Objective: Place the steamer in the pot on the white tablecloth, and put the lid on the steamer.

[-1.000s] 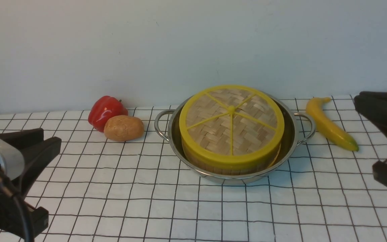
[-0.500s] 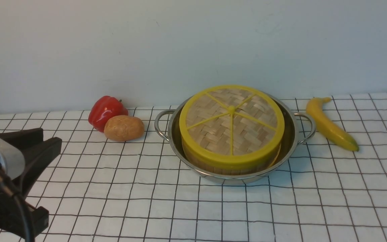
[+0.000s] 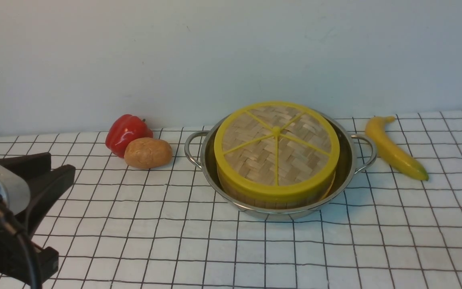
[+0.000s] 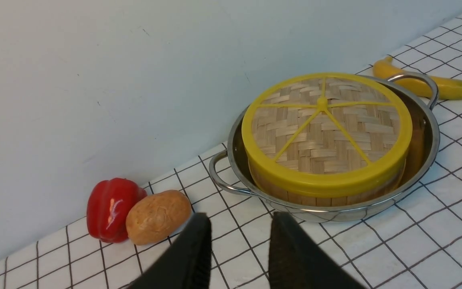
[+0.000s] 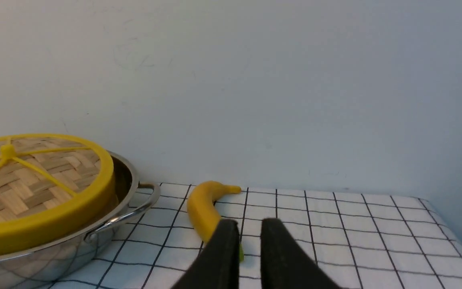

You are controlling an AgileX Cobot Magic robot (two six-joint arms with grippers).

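- No brand name, label or writing can be read on anything in view.
- The desk carries the white tablecloth, a flat cloth printed with a thin black grid of squares; a plain pale wall rises behind it.
- The pot, wide, shallow and of shiny steel with two small loop handles, sits on the cloth near the middle.
- The steamer, a round basket with a pale wooden wall, stands inside the pot.
- The lid, a woven bamboo disc with thick yellow rim, yellow spokes and a small central knob, lies on the steamer.
- A glossy red bell pepper and a rough brown potato touch each other left of the pot.
- A smooth yellow banana lies just right of the pot.
- The left hand, black, hangs high above the cloth's front left, jaws parted and holding nothing.
- The right hand, seen only from its wrist camera, has a narrow gap between its fingers and grips nothing.
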